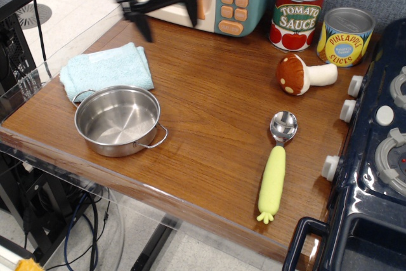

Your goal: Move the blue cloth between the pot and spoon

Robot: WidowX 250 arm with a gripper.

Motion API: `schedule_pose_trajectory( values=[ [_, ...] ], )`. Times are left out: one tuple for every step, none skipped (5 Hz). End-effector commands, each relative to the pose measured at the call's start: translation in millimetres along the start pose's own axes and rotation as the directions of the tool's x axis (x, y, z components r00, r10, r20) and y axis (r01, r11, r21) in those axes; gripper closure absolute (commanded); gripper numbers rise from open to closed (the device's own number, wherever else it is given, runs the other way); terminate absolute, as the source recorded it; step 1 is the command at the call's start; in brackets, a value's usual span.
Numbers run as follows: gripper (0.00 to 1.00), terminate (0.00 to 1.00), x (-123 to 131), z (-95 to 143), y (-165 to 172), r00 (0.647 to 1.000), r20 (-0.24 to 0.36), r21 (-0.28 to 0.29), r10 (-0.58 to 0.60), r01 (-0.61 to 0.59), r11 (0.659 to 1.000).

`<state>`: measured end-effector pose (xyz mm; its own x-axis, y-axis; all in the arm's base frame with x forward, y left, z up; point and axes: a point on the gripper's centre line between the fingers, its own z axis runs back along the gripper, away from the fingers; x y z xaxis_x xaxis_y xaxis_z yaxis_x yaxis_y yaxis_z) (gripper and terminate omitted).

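nothing is moved yet. the blue cloth (pixel 106 69) lies at the pot's (pixel 118 120) 11 o'clock, touching its rim. the spoon (pixel 276 167) is well apart at 3 o'clock. the gripper (pixel 166 18) hovers above the cloth's 1 o'clock, jaws wide, empty.

Pot (pixel 119 120): polished stainless steel, mirror-bright. Blue cloth (pixel 106 70): matt looped terry. Spoon (pixel 276 165): glossy metal bowl, ribbed matt yellow-green plastic handle. Bench (pixel 216 106): smooth wood-grain veneer, satin sheen. Mushroom (pixel 303 74): soft plush fabric. Cans (pixel 320 23): metal with glossy paper labels.
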<state>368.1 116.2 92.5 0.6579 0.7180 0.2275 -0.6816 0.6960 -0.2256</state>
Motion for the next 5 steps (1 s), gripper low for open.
schedule_pose_trajectory(
  values=[
    [0.0, 0.0, 33.5, 3.9, 62.5, 0.98, 0.147, 0.109, 0.135, -0.152, 0.982],
    [0.0, 0.0, 35.6, -11.3, 82.0, 0.975, 0.138, 0.194, 0.175, -0.2, 0.96],
    [0.0, 0.0, 28.9, -17.8, 93.8, 0.978, 0.116, 0.259, 0.173, -0.198, 0.946],
    [0.0, 0.0, 23.7, -22.6, 95.7, 0.984, 0.099, 0.314, 0.15, -0.174, 0.933],
    [0.0, 0.0, 24.3, -29.5, 93.2, 0.985, 0.082, 0.315, 0.155, -0.173, 0.933]
  ],
)
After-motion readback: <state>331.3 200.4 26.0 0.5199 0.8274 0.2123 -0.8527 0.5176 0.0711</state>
